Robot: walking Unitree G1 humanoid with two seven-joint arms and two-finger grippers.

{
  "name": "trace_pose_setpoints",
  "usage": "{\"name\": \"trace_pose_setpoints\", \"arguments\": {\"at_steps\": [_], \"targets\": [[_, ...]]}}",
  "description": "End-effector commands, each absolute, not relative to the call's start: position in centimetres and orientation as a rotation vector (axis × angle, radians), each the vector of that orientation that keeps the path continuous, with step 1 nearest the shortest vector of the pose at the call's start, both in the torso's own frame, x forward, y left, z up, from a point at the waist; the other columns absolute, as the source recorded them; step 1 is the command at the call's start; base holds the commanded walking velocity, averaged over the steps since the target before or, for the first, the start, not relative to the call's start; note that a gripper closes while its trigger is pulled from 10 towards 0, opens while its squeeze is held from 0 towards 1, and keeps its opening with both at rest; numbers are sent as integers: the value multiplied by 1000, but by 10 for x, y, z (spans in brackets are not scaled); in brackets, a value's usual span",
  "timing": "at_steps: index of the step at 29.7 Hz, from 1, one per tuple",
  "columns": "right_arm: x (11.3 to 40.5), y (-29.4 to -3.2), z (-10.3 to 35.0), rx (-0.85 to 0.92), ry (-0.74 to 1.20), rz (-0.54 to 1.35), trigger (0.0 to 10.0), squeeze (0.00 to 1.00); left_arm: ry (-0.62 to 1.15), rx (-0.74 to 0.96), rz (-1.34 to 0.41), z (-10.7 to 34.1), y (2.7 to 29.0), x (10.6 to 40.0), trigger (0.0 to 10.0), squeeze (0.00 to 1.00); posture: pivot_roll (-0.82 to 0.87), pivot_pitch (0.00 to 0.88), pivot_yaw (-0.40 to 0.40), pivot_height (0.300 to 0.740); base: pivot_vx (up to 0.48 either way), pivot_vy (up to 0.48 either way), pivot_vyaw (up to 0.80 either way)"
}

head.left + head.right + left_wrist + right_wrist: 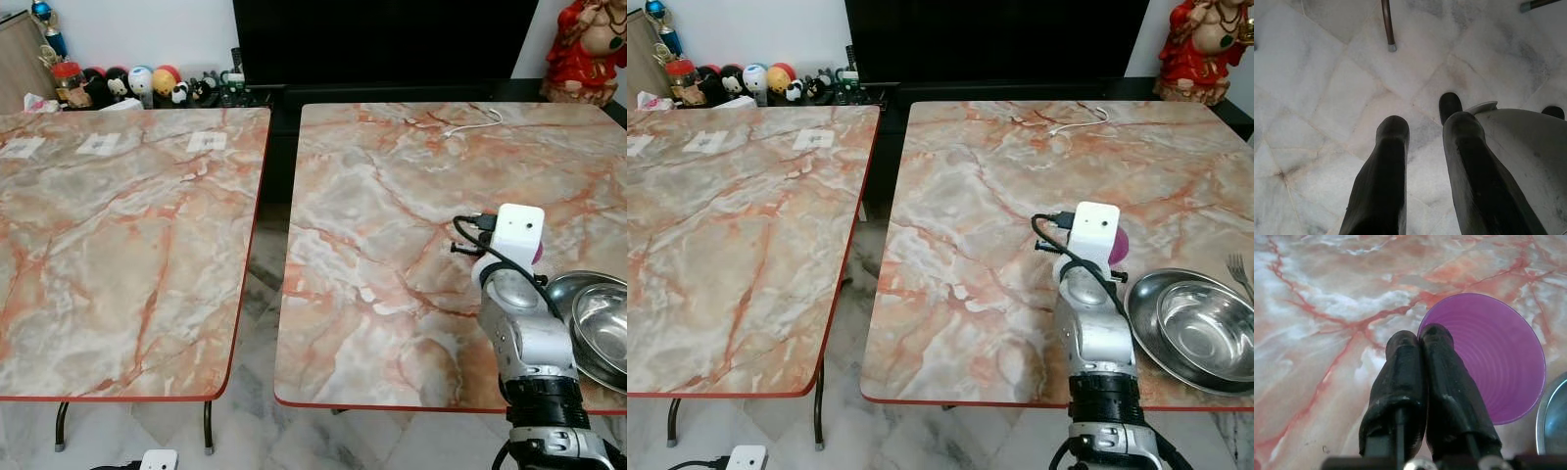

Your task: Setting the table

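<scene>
Two marble tables, right gripper pinching the purple cup's rim.
Head views: right arm [1095, 333] reaches over the near edge of the right table [999, 196]; purple cup [1116, 244] peeks out just past the wrist camera, beside a steel plate [1146, 323] holding a steel bowl [1205, 328]; fork [1241, 272] at the far right edge; white cable [1080, 122] at the table's far side; left table [118, 245] carries three white labels [207, 141]. Right wrist: right gripper [1419, 340] clenched on the cup rim, one finger inside, one outside, cup [1498, 357] tilted in the grip, steel rim alongside. Left wrist: left gripper [1425, 129] hangs over the tiled floor [1312, 73], fingers parted, grasping nothing; table leg [1387, 27] beyond.
</scene>
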State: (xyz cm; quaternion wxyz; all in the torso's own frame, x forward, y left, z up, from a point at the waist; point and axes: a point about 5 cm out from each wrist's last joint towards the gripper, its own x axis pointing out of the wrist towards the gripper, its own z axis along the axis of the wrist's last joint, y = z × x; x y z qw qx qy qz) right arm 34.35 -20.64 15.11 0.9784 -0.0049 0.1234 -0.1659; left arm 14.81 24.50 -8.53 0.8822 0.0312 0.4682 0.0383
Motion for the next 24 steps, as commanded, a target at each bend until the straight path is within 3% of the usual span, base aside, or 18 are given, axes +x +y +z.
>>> {"name": "trace_pose_setpoints", "arguments": {"at_steps": [1,5,6,22,23,24], "targets": [[345,-208,151,-1,253,-344,10000,400,1005,54,92,-88,247,142,10000,0,-72,39,10,740,0,0,0],[345,-209,153,2,248,-349,10000,392,1005,56,92,-88,247,142,10000,0,-74,38,13,740,0,0,0],[345,-210,154,3,246,-350,10000,525,1005,56,92,-88,247,142,10000,0,-72,38,12,740,0,0,0],[347,-209,154,2,246,-341,10000,482,1008,54,91,-88,246,141,10000,0,-71,35,7,740,0,0,0],[347,-209,154,1,246,-341,10000,361,1009,54,90,-88,246,141,10000,0,-71,35,7,740,0,0,0],[348,-209,154,0,245,-341,10000,125,1009,55,90,-88,246,141,10000,0,-71,36,7,740,0,0,0]]}}
